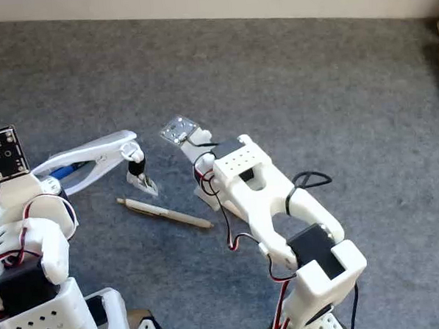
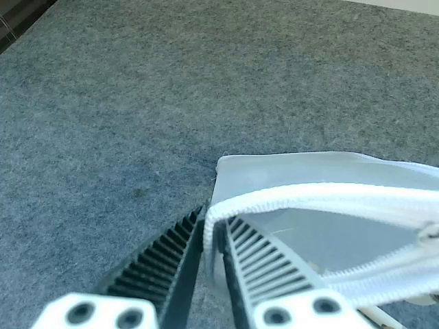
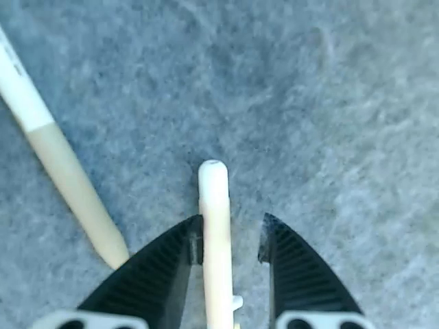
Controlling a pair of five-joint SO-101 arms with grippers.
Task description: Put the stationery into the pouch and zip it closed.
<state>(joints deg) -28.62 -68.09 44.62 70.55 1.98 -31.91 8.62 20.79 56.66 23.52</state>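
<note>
Translucent white zip pouch held ready for loading.
Left pincer clamps its zipper corner, steadying the mouth; right pincer stands open astride a slim white pen, beside a beige pen on the table.

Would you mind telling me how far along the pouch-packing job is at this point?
Early: something blue seems already inside the pouch, which the left gripper holds open by its rim. The right gripper straddles a white stick, not yet clamped. The pen lies on the table; zipping remains.
</note>
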